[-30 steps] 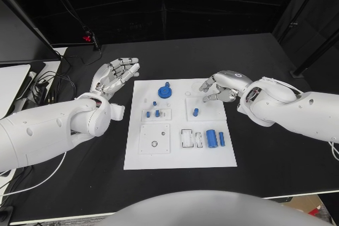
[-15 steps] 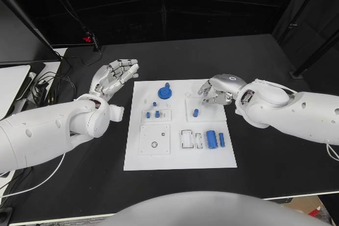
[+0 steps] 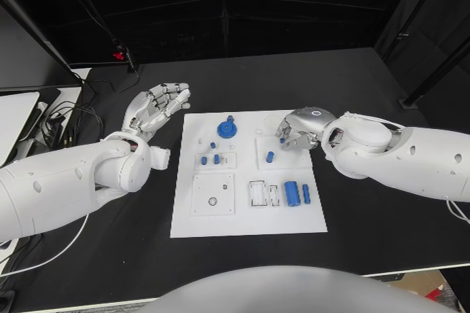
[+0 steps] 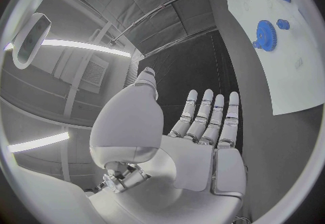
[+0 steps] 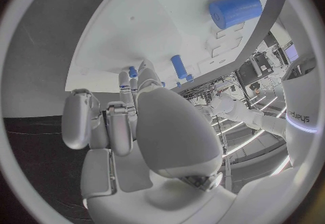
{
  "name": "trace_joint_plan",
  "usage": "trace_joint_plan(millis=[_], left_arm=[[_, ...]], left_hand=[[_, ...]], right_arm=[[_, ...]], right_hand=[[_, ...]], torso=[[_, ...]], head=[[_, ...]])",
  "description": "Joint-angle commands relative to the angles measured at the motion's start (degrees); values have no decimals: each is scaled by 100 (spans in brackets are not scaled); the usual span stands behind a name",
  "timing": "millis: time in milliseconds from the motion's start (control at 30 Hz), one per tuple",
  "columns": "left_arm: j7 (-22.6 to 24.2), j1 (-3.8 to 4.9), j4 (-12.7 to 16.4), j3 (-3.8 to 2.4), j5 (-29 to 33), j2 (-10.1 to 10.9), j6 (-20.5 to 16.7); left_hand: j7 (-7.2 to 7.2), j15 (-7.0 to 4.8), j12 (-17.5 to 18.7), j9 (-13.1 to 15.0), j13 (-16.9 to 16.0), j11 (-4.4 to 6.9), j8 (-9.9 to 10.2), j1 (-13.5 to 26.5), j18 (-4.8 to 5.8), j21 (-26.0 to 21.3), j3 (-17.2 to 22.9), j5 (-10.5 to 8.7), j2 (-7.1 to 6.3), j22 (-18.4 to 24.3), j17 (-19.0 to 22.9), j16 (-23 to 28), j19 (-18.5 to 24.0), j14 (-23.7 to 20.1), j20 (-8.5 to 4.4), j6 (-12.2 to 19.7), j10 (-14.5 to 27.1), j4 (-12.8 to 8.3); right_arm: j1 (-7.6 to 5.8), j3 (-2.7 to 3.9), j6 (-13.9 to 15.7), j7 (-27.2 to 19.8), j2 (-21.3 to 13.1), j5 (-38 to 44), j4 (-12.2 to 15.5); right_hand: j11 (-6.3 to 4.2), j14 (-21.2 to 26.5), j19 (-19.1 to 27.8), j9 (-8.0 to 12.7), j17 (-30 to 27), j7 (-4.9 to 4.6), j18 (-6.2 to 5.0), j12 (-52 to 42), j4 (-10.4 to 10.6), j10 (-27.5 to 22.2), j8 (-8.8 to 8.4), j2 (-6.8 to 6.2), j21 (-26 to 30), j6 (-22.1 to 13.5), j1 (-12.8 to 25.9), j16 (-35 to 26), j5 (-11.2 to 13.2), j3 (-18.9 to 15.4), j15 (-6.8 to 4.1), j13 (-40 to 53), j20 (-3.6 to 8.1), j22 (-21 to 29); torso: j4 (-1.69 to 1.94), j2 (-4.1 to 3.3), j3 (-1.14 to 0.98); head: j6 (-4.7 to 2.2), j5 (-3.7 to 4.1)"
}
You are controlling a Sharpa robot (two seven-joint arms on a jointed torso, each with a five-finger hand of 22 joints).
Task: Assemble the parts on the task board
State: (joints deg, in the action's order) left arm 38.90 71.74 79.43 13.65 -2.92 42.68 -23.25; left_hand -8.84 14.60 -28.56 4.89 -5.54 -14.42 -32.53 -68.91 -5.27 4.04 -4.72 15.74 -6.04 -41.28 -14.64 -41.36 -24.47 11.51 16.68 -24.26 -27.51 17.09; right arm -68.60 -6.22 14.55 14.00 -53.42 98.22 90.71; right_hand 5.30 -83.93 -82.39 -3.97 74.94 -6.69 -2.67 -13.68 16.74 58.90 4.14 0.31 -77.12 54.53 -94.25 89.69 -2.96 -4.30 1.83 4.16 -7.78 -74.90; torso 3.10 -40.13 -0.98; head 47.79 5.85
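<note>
1. The left hand (image 3: 157, 106) is off to the side, over the black table (image 3: 117, 259), just beside the board's far left corner. Its silver fingers are flat and spread, and it holds nothing.
2. The flat white task board (image 3: 245, 218) lies in the middle. A round blue gear part (image 3: 227, 128) sits near its far edge, and small blue pegs (image 3: 208, 159) stand a bit nearer the robot.
3. A short blue peg (image 3: 270, 156) stands on the board, just below the right hand (image 3: 297, 131) in the head view. It points straight up.
4. A fat blue cylinder part (image 3: 291, 191) and a thin blue stick part (image 3: 305, 193) lie flat side by side, both pointing away from the robot.
5. The right hand hangs over the board's far right part, fingers curled in. I cannot tell if it holds anything.
6. I think the right hand goes next, because it is much nearer the short peg.
</note>
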Motion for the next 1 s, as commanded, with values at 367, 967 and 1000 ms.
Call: trace_joint_plan(millis=[367, 967, 1000], left_arm=[[899, 8, -5, -5, 13, -3, 66], [877, 8, -25, -5, 13, 15, 61], [876, 8, -25, -5, 13, 15, 62]], left_hand=[[-784, 6, -89, -18, 16, -15, -65, -15, 2, -10, 73, 1, 144, 18, 55, -58, -43, -56, -4, 85, 76, -8], [-785, 6, -160, -27, 26, -16, -105, -27, 2, -7, 102, 4, 215, 30, 102, -111, -55, -69, -5, 106, 97, -12], [-785, 6, -160, -27, 26, -16, -105, -27, 2, -7, 102, 4, 215, 30, 102, -111, -55, -69, -5, 106, 97, -12]], right_arm=[[-5, 3, -283, 337, 83, 196, -37], [-5, 3, -320, 333, 182, 196, -124], [-5, 3, -329, 336, 193, 196, -134]], right_hand=[[-40, -597, -18, -12, 1458, -9, -70, 92, -5, 177, 39, 80, 31, 125, -53, 9, 28, 91, -86, -55, 78, -921], [-187, -599, -1, -60, 1466, 32, -82, 261, -1, 628, 208, 161, 95, 594, -68, 13, 28, 178, -222, -70, 201, -894], [-191, -599, 0, -61, 1466, 35, -83, 274, -1, 645, 213, 163, 98, 613, -69, 13, 28, 182, -225, -70, 205, -893]], torso=[[-6, 1, -4], [-5, 4, -2], [-6, 6, -2]], head=[[-23, -9], [-7, -31], [-4, -34]])
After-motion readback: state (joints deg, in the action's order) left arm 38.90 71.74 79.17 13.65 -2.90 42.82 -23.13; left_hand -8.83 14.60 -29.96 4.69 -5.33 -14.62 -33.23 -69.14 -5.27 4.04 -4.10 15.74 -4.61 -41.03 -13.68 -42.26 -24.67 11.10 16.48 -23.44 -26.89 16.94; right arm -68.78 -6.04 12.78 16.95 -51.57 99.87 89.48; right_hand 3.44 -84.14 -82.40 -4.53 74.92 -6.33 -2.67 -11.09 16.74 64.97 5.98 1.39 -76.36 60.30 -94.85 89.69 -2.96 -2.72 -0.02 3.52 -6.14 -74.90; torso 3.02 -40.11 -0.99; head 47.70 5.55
